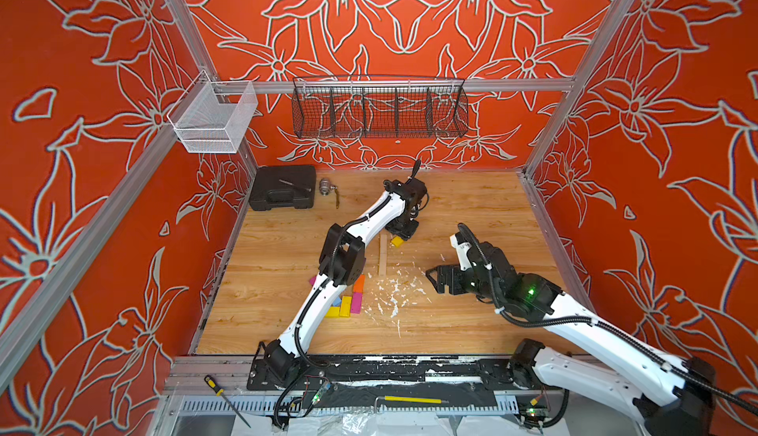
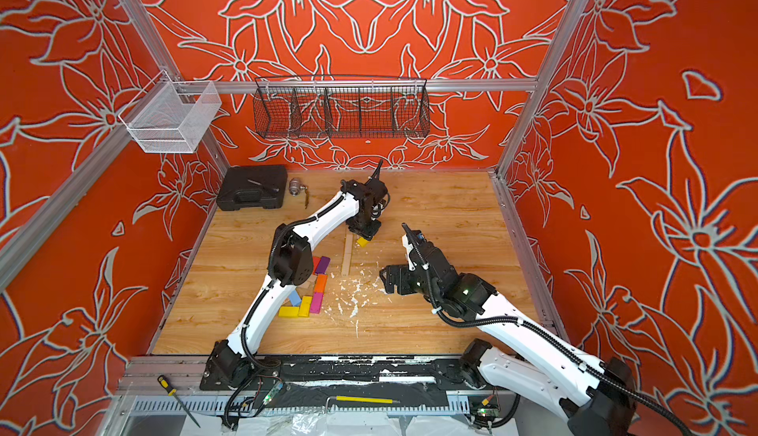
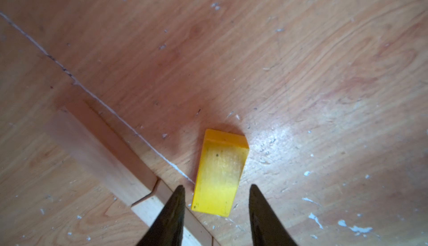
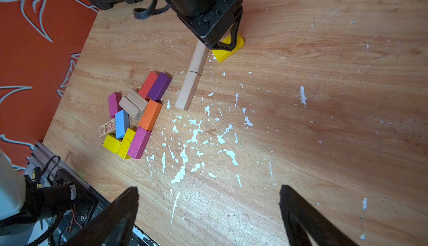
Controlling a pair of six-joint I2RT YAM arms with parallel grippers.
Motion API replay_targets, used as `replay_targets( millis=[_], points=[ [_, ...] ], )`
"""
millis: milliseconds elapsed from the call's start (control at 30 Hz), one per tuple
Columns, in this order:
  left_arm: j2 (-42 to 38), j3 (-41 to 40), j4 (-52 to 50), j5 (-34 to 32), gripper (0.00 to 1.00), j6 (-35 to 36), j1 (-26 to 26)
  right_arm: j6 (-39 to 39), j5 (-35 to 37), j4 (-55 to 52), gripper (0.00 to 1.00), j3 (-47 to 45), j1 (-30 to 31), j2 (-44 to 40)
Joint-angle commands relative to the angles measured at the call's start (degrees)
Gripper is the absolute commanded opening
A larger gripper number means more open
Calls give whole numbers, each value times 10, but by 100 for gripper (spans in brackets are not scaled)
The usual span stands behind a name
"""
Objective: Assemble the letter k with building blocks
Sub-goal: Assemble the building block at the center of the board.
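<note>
The stem of the K [image 4: 188, 89], three plain wooden planks laid end to end on the table [image 4: 324, 94], served as the landmark. The yellow block [image 3: 220, 173] lay flat just beside the stem's middle plank, on the side away from the heap, slanting off like the start of an upper arm. Whether its near corner touched the stem could not be told. The left gripper [image 3: 217, 187] stood straight over this block with its fingers partly parted, one on each long side. A sliver of table showed at both sides, so it was released rather than grasping. The right gripper [image 4: 208, 188] hung spread wide and empty, well apart from the stem on the yellow block's side, above the white flecks [image 4: 194, 136]. The spare coloured blocks [image 4: 150, 115] sat heaped near the stem's near end, on its other side. The yellow block looked light, stiff and not fragile, but its painted faces were probably smooth enough to slip or swivel in a loose pinch. The best hold seemed to be across the narrow width, on the two long edges near the middle, with the fingertips brought low to the table. Being so light, it and the loose stem planks would likely skid at any sideways nudge.
</note>
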Motion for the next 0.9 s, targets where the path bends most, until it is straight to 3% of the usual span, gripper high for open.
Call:
replay_targets(
  millis=[0,600,867],
  points=[
    [16,6,-18,-1,43,15,3,1,14,-1,97,15,1,0],
    [21,6,-16,1,30,26,6,9,28,2,97,16,1,-1],
    [21,5,-14,-6,29,37,7,13,29,4,97,16,1,-1]
  ],
)
